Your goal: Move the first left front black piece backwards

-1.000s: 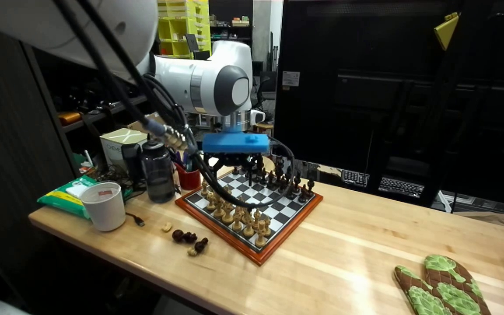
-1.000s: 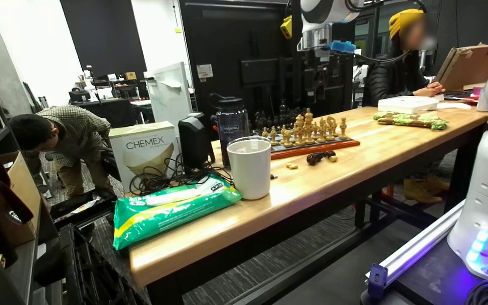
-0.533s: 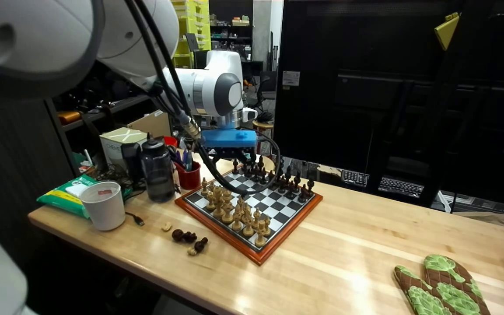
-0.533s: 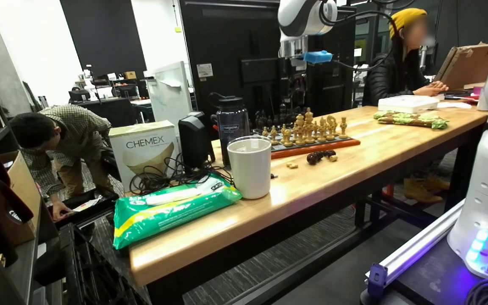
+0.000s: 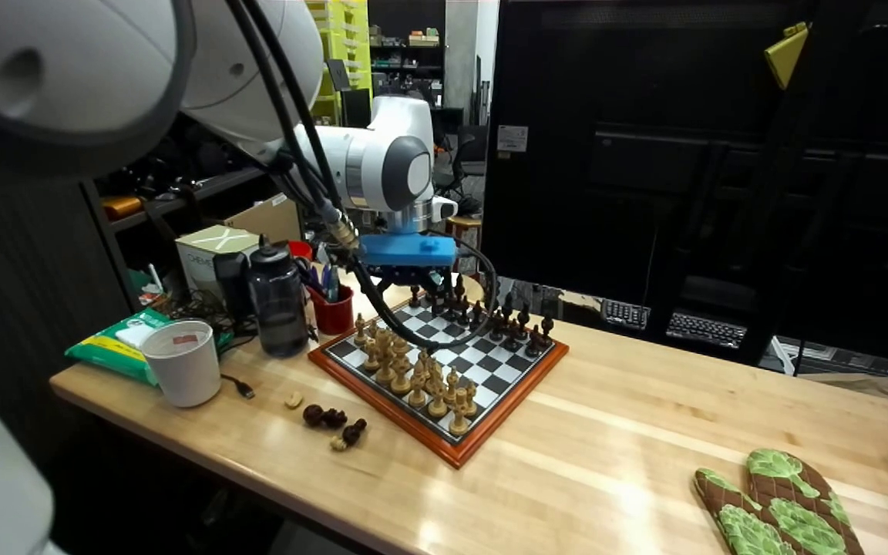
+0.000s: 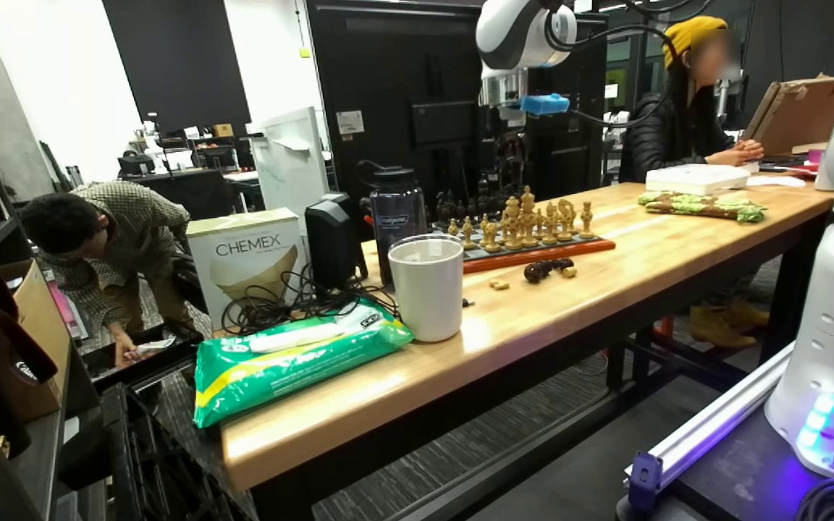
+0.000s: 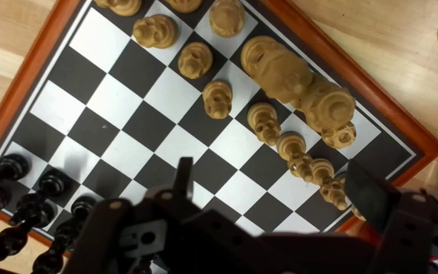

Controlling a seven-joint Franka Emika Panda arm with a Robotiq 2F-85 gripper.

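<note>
Black pieces (image 7: 32, 203) stand below the tool (image 7: 270, 177), outside its wide-spread fingers (image 7: 367, 196).

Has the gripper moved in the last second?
Yes, the gripper has moved. In an exterior view, its blue block sits lower and further left in the picture, nearer the dark water bottle than a second ago.

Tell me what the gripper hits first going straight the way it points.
Probably the chessboard below the gripper, though one finger, close to a light piece in the wrist view, might clip that first; depth is unclear.
</note>
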